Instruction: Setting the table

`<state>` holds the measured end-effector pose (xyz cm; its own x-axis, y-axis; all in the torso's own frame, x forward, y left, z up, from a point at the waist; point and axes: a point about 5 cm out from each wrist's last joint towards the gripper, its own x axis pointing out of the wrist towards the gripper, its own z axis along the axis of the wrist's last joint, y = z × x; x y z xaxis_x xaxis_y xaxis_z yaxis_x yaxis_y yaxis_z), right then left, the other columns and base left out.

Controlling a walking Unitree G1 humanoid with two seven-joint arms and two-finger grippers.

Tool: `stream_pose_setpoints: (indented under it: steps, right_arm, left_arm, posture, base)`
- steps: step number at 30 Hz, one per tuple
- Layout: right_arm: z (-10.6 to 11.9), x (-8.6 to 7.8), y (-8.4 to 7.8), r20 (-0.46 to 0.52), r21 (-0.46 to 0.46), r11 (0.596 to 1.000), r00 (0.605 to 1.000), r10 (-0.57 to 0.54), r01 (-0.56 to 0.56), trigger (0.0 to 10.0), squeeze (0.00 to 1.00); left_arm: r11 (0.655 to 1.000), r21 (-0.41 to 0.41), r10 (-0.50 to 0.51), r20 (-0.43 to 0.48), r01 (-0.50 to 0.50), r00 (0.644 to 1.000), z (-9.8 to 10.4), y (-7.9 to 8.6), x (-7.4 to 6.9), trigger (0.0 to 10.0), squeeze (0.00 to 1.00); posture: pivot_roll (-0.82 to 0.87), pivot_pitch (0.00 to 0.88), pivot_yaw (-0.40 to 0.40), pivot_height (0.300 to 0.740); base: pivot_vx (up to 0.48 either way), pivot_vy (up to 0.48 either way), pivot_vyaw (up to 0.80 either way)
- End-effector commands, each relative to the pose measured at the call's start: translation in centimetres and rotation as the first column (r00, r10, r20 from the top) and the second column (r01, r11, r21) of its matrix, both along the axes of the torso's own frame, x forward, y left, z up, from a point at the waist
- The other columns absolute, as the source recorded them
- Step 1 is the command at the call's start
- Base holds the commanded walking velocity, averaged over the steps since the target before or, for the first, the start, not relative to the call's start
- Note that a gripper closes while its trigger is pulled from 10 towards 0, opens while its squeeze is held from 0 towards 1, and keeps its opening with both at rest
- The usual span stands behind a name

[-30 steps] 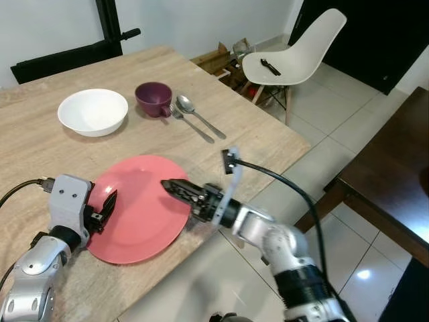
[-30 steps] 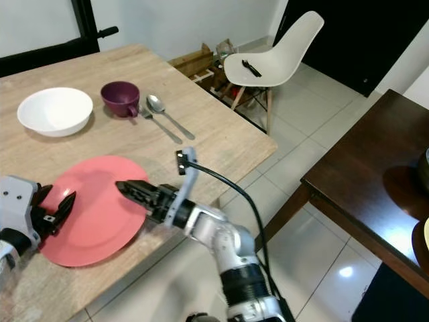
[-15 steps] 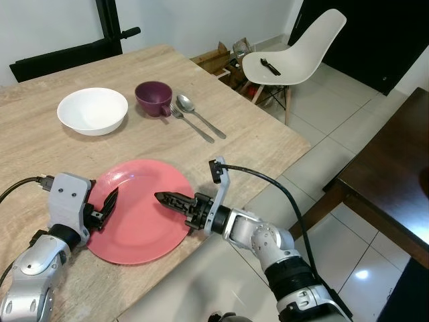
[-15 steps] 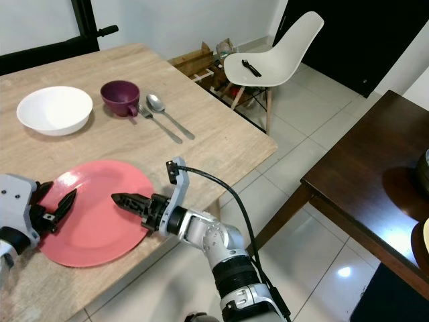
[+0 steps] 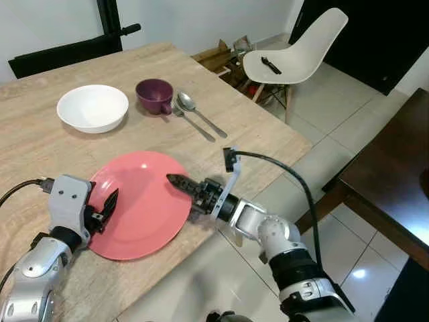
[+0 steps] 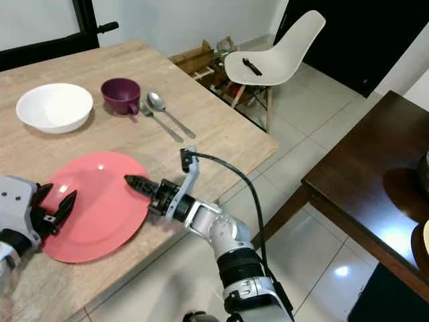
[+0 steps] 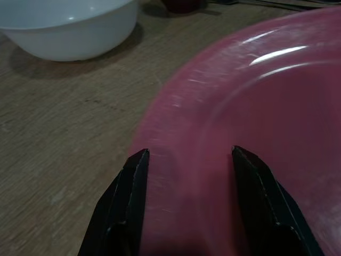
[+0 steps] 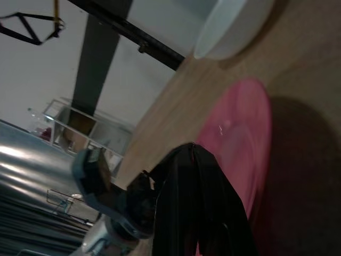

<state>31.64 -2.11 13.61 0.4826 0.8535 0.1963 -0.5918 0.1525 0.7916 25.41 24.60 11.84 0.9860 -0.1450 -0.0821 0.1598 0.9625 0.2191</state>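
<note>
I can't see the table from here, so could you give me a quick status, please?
Left gripper open over pink plate rim. Right gripper shut, tips over plate's right side. Bowl, mug, cutlery beyond.

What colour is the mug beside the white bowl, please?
The mug is dark purple, clearest in the left eye view.

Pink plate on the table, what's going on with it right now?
Both arms are working the pink plate near the front edge of the wooden table. The left gripper sits at the plate's left rim with jaws open astride it. The right gripper reaches in from the right, jaws closed, tips over the plate's right side. Further back stand a white bowl, a purple cup, a fork and a spoon, untouched.
</note>
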Motion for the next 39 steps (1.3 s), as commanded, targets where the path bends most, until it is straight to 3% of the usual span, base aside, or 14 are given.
stream_pose_setpoints:
  steps: [1,5,9,12,14,15,16,17,20,25,29,31,34,39]
  right_arm:
    - [1.0,-0.4,1.7,0.01,0.077,0.996,0.999,0.036,-0.037,0.0,0.0]
    - [1.3,-0.3,1.6,0.017,0.08,0.996,1.0,0.024,-0.026,0.0,0.0]
    - [1.6,0.1,1.1,0.025,0.086,0.996,1.0,-0.017,0.014,0.0,0.0]
    - [2.5,0.4,0.5,0.072,0.086,0.995,0.996,-0.053,0.047,0.0,0.0]
    - [2.9,0.5,0.4,0.092,0.083,0.995,0.994,-0.063,0.055,0.0,0.0]
    - [3.5,0.5,0.1,0.13,0.081,0.994,0.989,-0.077,0.067,0.7,0.0]
    - [3.5,0.5,0.1,0.13,0.081,0.994,0.989,-0.077,0.067,0.7,0.0]
    - [5.4,0.7,-0.6,0.215,0.097,0.991,0.971,-0.109,0.09,10.0,0.0]
    - [6.6,0.7,-1.1,0.257,0.116,0.988,0.958,-0.124,0.097,10.0,0.0]
    - [7.7,0.6,-1.2,0.301,0.124,0.989,0.946,-0.119,0.085,10.0,0.0]
    - [6.9,0.8,-1.2,0.288,0.078,0.99,0.948,-0.132,0.114,10.0,0.0]
    - [5.8,0.7,-1.4,0.266,0.042,0.99,0.953,-0.144,0.138,10.0,0.0]
    - [4.8,0.2,-1.8,0.243,0.02,0.99,0.96,-0.142,0.141,10.0,0.0]
    - [3.9,-0.4,-1.9,0.231,-0.006,0.992,0.966,-0.117,0.122,10.0,0.0]
  left_arm:
    - [1.0,-0.019,0.017,-0.13,-0.02,0.991,-2.7,0.0,-0.8,10.0,0.0]
    - [0.998,-0.045,0.047,-0.104,-0.052,0.993,-2.3,0.1,-0.4,10.0,0.0]
    - [0.986,-0.141,0.09,0.006,-0.088,0.996,0.9,0.4,0.7,10.0,0.0]
    - [0.967,-0.25,0.096,0.147,-0.057,0.984,5.7,0.5,1.6,10.0,0.0]
    - [0.96,-0.277,0.096,0.188,-0.041,0.978,7.1,0.5,1.7,10.0,0.0]
    - [0.954,-0.299,0.101,0.239,-0.026,0.966,8.9,0.7,1.9,10.0,0.0]
    - [0.954,-0.299,0.101,0.239,-0.026,0.966,8.9,0.7,1.9,10.0,0.0]
    - [0.945,-0.328,0.122,0.346,-0.001,0.93,12.7,1.6,2.0,10.0,0.0]
    - [0.945,-0.328,0.128,0.398,0.01,0.908,14.6,2.2,1.9,10.0,0.0]
    - [0.968,-0.238,0.016,0.367,0.077,0.93,14.4,1.3,1.6,10.0,0.0]
    - [0.976,-0.166,-0.103,0.235,0.144,0.967,11.4,-0.1,0.8,10.0,0.0]
    - [0.973,-0.095,-0.197,0.109,0.208,0.974,8.9,-0.7,-0.9,10.0,0.0]
    - [0.955,-0.057,-0.293,-0.019,0.292,0.956,7.3,-0.9,-3.4,10.0,0.0]
    - [0.926,-0.03,-0.377,-0.124,0.377,0.918,6.8,-0.9,-5.3,10.0,0.0]
  posture:
    - [0.03,0.088,-0.067,0.74]
    - [0.02,0.087,-0.066,0.74]
    - [0.02,0.085,-0.066,0.74]
    - [0.03,0.084,-0.066,0.74]
    - [0.03,0.083,-0.065,0.74]
    - [0.03,0.083,-0.065,0.74]
    - [0.03,0.083,-0.065,0.74]
    - [0.03,0.081,-0.062,0.74]
    - [0.03,0.079,-0.058,0.74]
    - [0.03,0.075,-0.052,0.74]
    - [0.03,0.074,-0.048,0.74]
    - [0.03,0.077,-0.049,0.74]
    - [0.04,0.079,-0.048,0.74]
    - [0.05,0.079,-0.05,0.74]
  base:
    - [0.0,0.0,0.0]
    - [0.0,0.0,0.0]
    - [0.0,0.0,0.0]
    - [0.0,0.0,0.0]
    - [0.0,0.0,0.0]
    - [0.0,0.0,0.0]
    - [0.0,0.0,0.0]
    - [0.0,0.0,0.0]
    - [0.0,0.0,0.0]
    - [0.0,0.0,0.0]
    - [0.0,0.0,0.0]
    - [0.0,0.0,0.0]
    - [0.0,0.0,0.0]
    - [0.0,0.0,0.0]
